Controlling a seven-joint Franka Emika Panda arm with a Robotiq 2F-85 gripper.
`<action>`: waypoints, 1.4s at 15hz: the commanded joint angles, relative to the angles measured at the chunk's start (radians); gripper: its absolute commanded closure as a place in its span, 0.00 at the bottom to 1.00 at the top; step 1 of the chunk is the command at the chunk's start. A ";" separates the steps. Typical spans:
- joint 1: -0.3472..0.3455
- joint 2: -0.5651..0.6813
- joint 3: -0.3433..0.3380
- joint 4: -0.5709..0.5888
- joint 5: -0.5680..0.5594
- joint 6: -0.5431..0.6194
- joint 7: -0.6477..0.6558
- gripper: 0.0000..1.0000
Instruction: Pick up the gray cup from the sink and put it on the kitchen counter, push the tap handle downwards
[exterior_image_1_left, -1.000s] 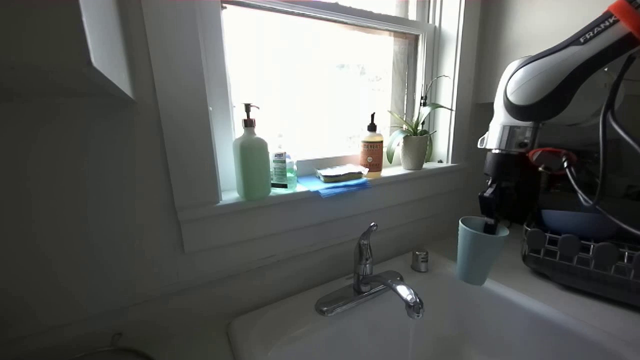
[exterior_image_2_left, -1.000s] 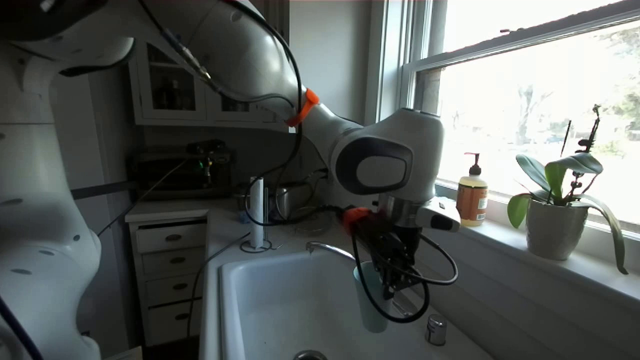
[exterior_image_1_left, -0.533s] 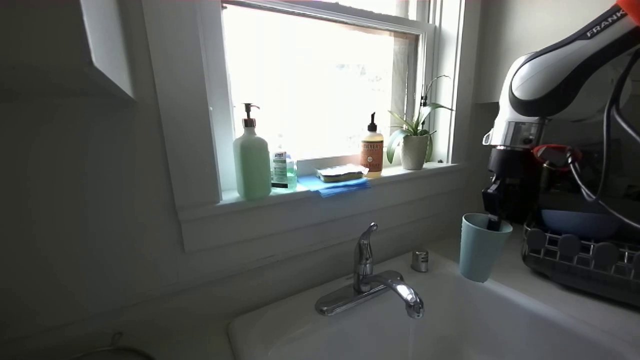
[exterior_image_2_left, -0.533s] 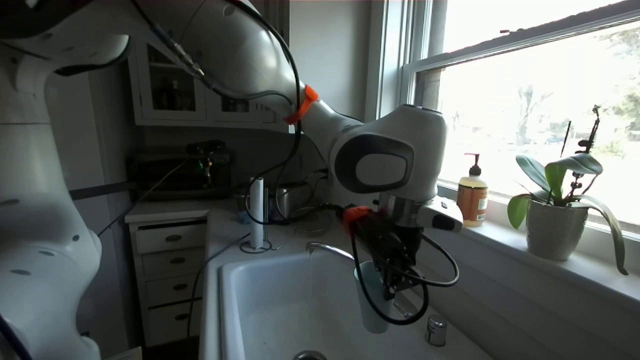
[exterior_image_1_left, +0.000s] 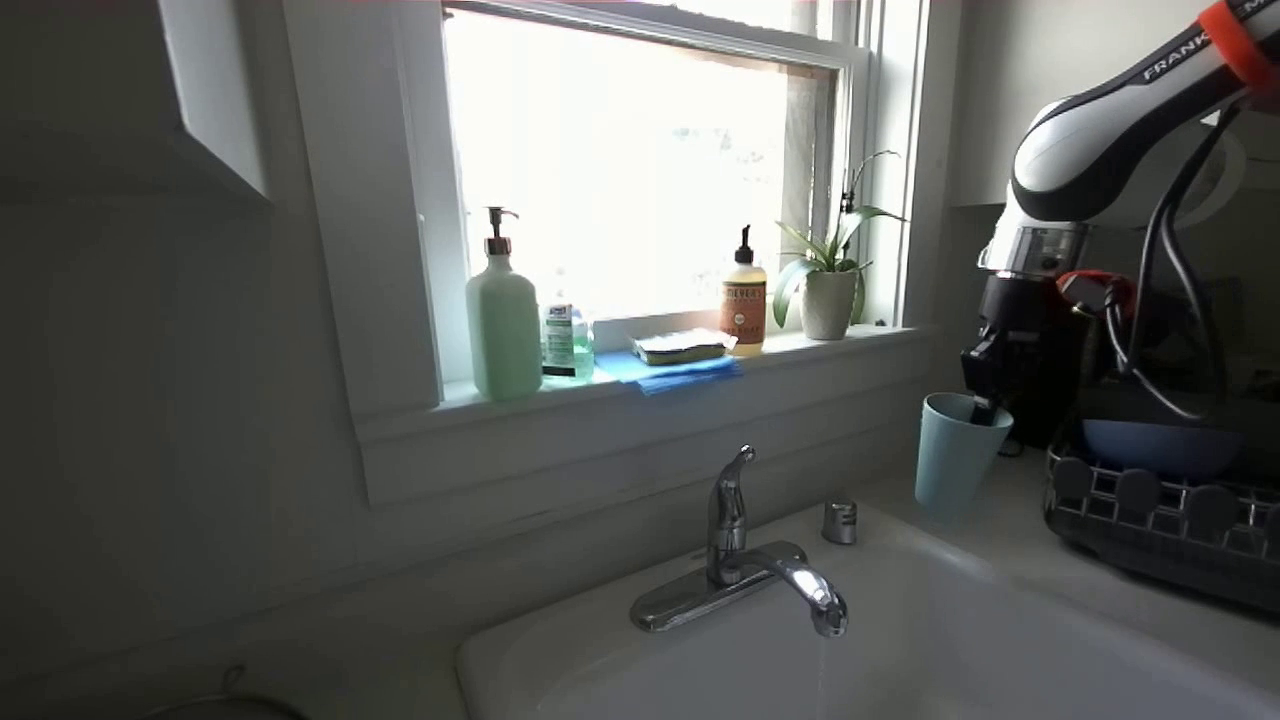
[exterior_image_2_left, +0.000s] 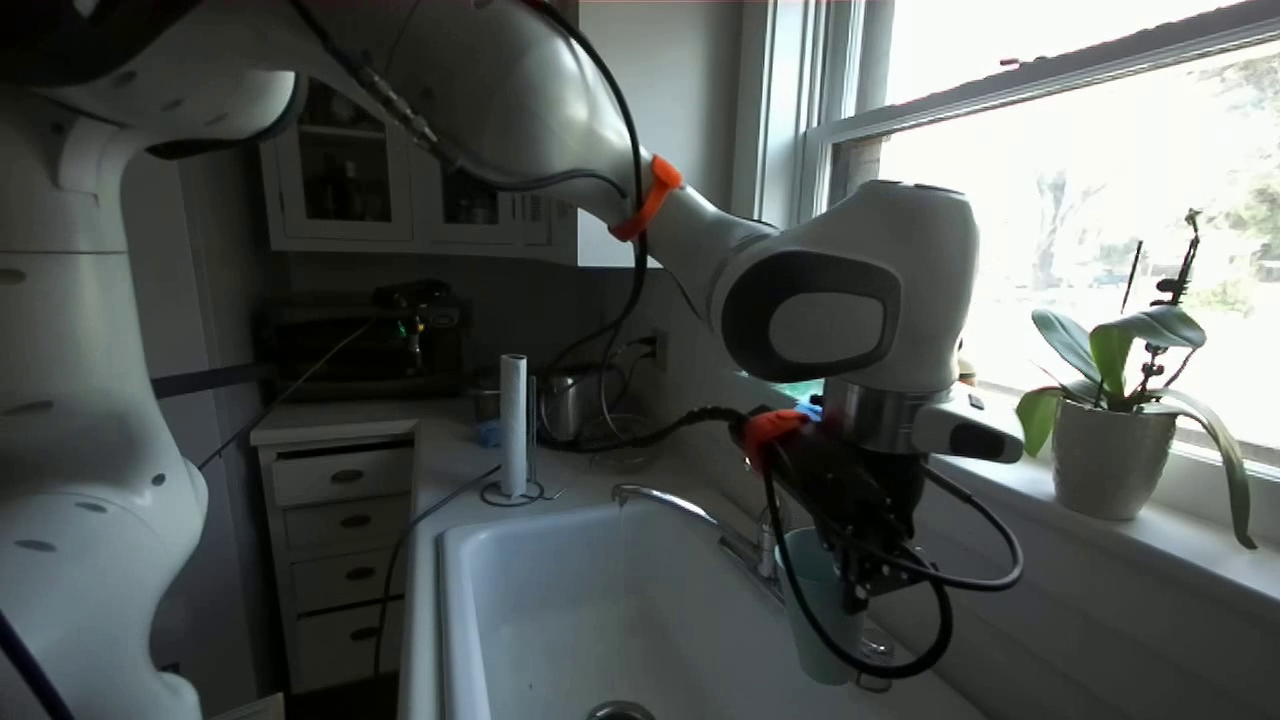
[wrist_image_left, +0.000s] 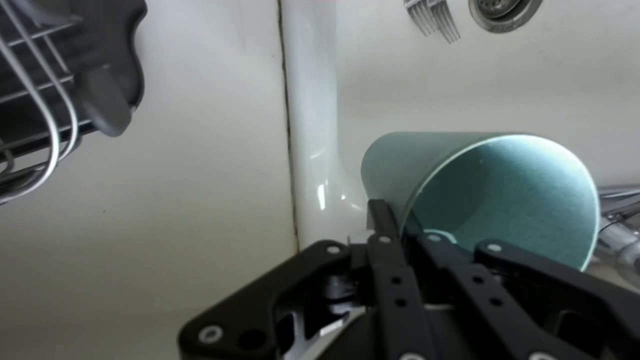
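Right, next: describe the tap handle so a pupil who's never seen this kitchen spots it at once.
Find the white sink below the window, then the shiny tap on its window-side rim. The tap handle is the slim lever pointing up from the top, unlike the low, curved spout or the stubby cap nearby.

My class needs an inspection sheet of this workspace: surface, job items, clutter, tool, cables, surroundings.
Surface: pale kitchen counter beside the white sink.
Job items: pale blue cup, gripped; tap handle, pointing up, untouched.
Clutter: two forks near the drain; dish rack on the counter.
Tool: shut on the cup's wall, one finger inside.
Cables: black loop hangs in front of the cup in an exterior view.
Surroundings: window; sill with bottles, sponge, potted plant.
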 joint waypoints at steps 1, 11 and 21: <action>-0.033 0.083 -0.025 0.127 0.002 -0.026 0.035 0.99; -0.145 0.353 -0.039 0.385 0.050 -0.112 0.109 0.99; -0.184 0.519 -0.016 0.551 0.083 -0.231 0.213 0.99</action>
